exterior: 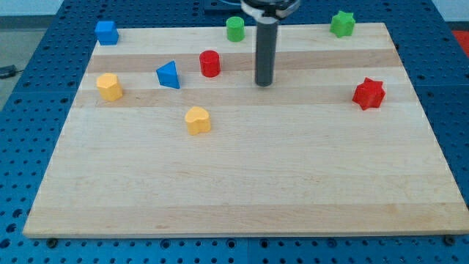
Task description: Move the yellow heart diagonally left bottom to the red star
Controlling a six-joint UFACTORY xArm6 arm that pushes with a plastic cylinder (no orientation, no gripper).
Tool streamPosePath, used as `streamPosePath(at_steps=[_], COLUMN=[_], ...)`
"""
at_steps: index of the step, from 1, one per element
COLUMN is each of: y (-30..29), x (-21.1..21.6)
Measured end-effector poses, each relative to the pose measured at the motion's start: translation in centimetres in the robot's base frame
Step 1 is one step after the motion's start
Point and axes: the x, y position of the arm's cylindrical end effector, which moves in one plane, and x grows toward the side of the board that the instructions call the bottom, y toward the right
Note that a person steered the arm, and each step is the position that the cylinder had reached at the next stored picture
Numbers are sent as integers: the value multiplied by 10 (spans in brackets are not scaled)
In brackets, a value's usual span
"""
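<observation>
Left of my tip [264,83], the yellow heart [197,120] looks light, rigid (probably slippery); the tool, a bare rod, grasps nothing, so push its left flank toward the red star [368,93].

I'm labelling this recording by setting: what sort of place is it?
Probably a robotics lab bench: a pale wooden board lies on a blue perforated table, small coloured blocks such as a red star block are scattered on it, and my tip stands above them.

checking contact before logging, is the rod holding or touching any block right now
Nothing is held. My tip stands free on the board, apart from every block.
</observation>
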Motion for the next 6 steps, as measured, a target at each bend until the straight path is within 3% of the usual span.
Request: streamPosePath(at_steps=[4,6], y=[-117,-109], x=[30,89])
